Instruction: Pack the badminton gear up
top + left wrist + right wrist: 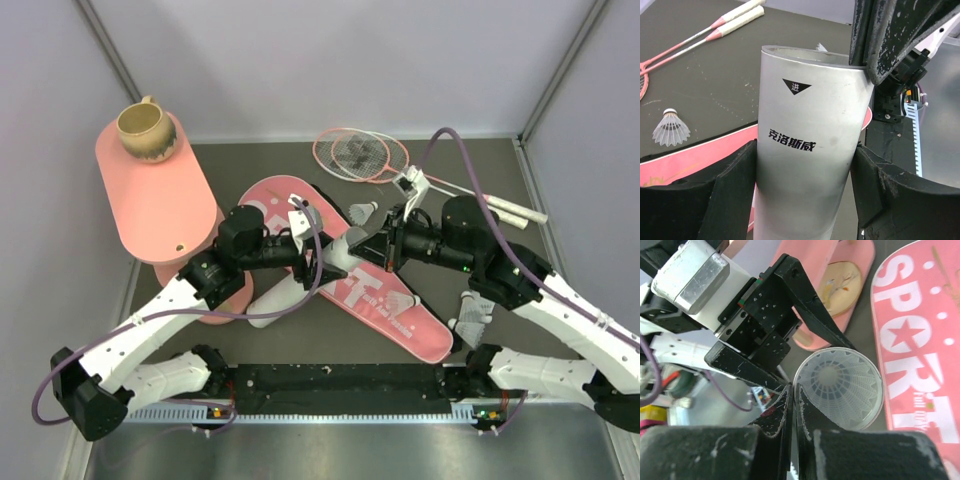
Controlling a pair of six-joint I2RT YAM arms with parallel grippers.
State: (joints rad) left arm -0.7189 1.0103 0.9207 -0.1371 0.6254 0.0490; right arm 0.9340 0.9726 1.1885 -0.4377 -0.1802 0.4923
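Observation:
My left gripper [310, 262] is shut on the long white tube [272, 302] and holds it tilted above the pink "SPORT" bag [405, 312]. In the left wrist view, both pads [735, 185] press the tube's sides [805, 115]. My right gripper [362, 250] is shut, and its tips [792, 390] touch the rim of the tube's open mouth [879, 405]. A white shuttlecock [837, 385] sits inside the tube. Loose shuttlecocks lie by the bag's top [365, 211], on the bag [400, 298] and at the right [475, 315]. Two pink rackets [360, 155] lie at the back.
The pink oval tiered table [160, 205] stands at the left with the tan mug [145, 130] on top. A black rail [340, 385] runs along the near edge. Grey walls close in the left, back and right.

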